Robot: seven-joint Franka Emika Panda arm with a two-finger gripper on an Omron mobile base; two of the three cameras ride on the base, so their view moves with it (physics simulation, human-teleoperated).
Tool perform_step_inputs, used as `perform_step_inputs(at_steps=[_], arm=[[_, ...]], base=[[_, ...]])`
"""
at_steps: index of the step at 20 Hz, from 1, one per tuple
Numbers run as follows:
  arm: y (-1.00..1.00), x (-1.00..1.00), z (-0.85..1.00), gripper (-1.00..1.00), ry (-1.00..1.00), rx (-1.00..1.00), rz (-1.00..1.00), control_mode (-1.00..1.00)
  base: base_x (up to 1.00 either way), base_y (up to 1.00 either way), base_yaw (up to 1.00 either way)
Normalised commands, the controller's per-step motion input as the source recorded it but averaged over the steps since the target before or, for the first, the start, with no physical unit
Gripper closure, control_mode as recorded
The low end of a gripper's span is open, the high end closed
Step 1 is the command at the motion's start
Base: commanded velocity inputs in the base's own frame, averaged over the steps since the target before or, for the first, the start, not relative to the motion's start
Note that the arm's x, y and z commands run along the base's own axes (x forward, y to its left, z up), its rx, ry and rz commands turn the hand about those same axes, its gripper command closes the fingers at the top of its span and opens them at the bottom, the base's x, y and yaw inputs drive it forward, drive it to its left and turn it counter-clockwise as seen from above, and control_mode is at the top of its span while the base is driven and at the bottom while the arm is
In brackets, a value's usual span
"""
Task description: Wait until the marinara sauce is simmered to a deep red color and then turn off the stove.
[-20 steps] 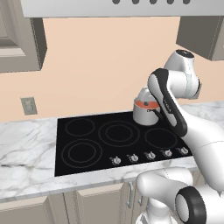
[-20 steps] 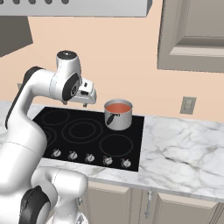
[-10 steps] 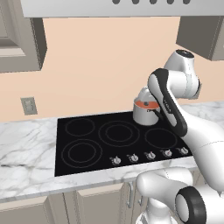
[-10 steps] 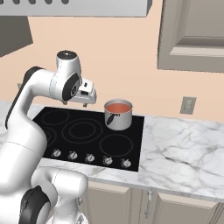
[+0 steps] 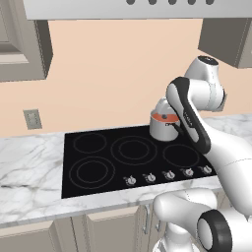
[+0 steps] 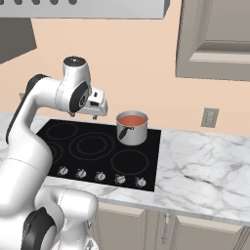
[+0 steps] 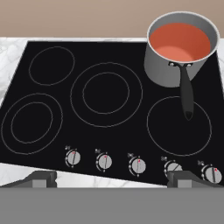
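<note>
The marinara sauce (image 7: 179,41) is a smooth orange-red disc inside a small steel saucepan (image 7: 165,70) on the back right burner of the stove (image 7: 131,52). The pan's black handle (image 7: 187,94) points toward the front, over the front right ring. Five silver knobs (image 7: 138,165) line the stove's front edge. My gripper (image 7: 114,179) hovers high above the front of the cooktop, open wide and holding nothing, with its fingertips (image 7: 41,178) far apart. In the right base view the gripper (image 6: 99,107) hangs left of the saucepan (image 6: 132,133) and its sauce (image 6: 132,119).
White marble counter (image 6: 205,161) flanks the black stove (image 6: 105,161) on both sides. A wall outlet (image 6: 210,117) sits right of the stove, another outlet (image 5: 32,119) left of it. A range hood (image 5: 123,7) and wall cabinets (image 6: 215,39) hang overhead.
</note>
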Motion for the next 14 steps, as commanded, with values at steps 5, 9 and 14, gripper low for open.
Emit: perform_step_inputs(at_steps=[5,9,14], arm=[[0.00,0.00,0.00,-1.00,0.00,0.00,0.00,-1.00],[0.00,0.00,0.00,-1.00,0.00,0.00,0.00,-1.00],[0.00,0.00,0.00,-1.00,0.00,0.00,0.00,-1.00]], base=[[0.00,0.00,0.00],[0.00,0.00,0.00],[0.00,0.00,0.00]])
